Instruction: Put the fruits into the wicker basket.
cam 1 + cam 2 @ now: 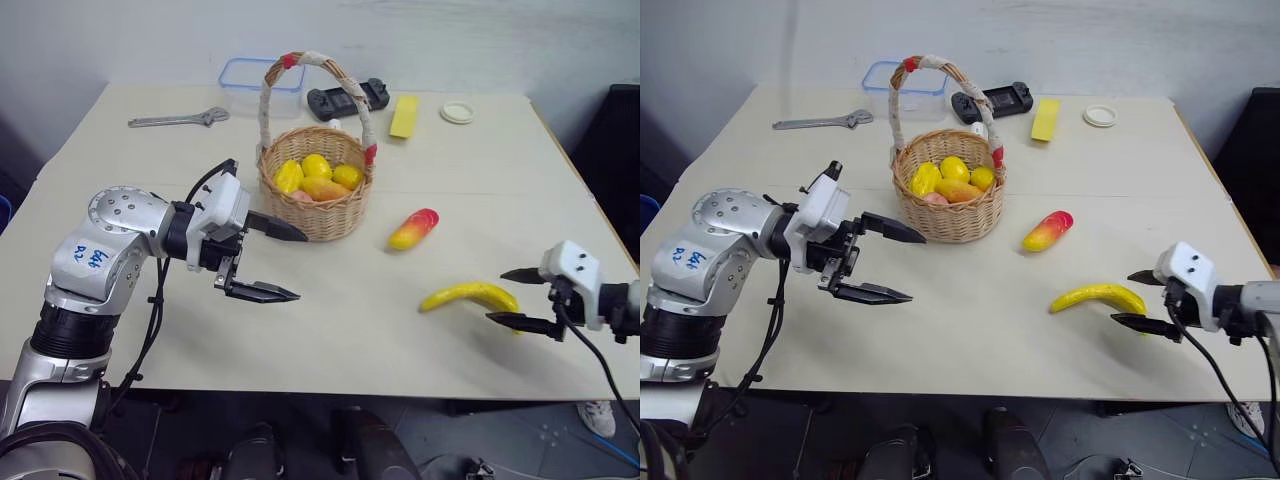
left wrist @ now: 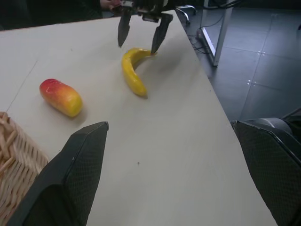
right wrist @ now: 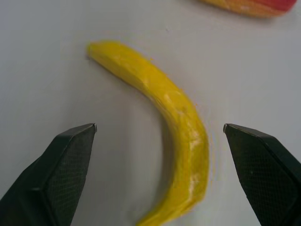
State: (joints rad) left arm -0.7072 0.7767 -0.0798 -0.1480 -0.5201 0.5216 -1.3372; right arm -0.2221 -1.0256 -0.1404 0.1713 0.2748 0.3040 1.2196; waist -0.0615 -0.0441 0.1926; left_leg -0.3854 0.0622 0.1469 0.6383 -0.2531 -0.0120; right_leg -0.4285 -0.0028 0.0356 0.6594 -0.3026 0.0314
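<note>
- Your right gripper (image 1: 512,297) stands open astride the banana (image 1: 470,295) near the tabletop's (image 1: 330,330) right edge.
- Your left gripper (image 1: 290,262) gapes empty beside the wicker basket (image 1: 318,205).

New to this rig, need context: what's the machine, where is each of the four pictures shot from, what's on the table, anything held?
It is a two-armed humanoid robot. Two pictures come from its head, looking down; the other two from cameras on each wrist. On the table sit a wicker basket with small fruits inside, a banana, a yellow-red toy fruit, a wrench, a plastic box and a game controller. The left gripper and right gripper are both open and empty; the right one straddles the banana's end.
</note>
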